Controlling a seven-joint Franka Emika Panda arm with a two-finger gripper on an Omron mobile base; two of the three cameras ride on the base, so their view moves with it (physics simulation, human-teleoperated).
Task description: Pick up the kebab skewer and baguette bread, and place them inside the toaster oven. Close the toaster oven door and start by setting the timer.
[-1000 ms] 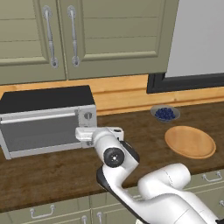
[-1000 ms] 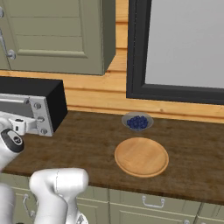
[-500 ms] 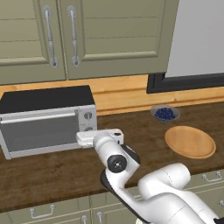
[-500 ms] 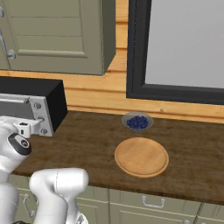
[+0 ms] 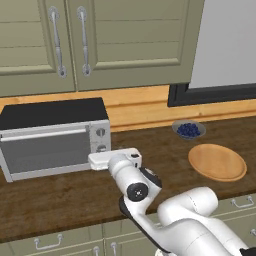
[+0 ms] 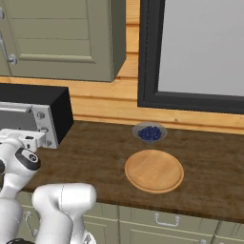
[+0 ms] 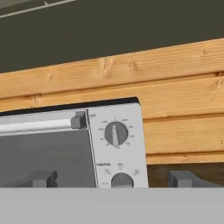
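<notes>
The silver, black-topped toaster oven [image 5: 52,114] stands at the counter's left, also seen as toaster oven [image 6: 52,107] and toaster oven [image 7: 118,113]. Its grey glass door [image 5: 47,150] is shut, bar handle [image 7: 39,125] along the top edge. My gripper [image 5: 102,156] hovers just in front of the oven's right knob panel, open and holding nothing. In the hand view the gripper [image 7: 113,179] spans a lower knob [image 7: 121,180], below the upper knob [image 7: 116,133]. The gripper [image 6: 28,136] sits beside the panel. The kebab skewer and baguette bread are out of view.
A bare round wooden plate [image 5: 217,162] lies on the counter to the right, also plate [image 6: 154,170]. Behind it is a bowl of blueberries [image 5: 188,130], also bowl [image 6: 150,132]. Wall cabinets [image 5: 100,40] hang above; a dark-framed window [image 6: 200,52] is at right.
My hand has sunk a little and drifted slightly right along the oven's knob panel. The jaws stayed open. Oven, plate and bowl have not moved.
</notes>
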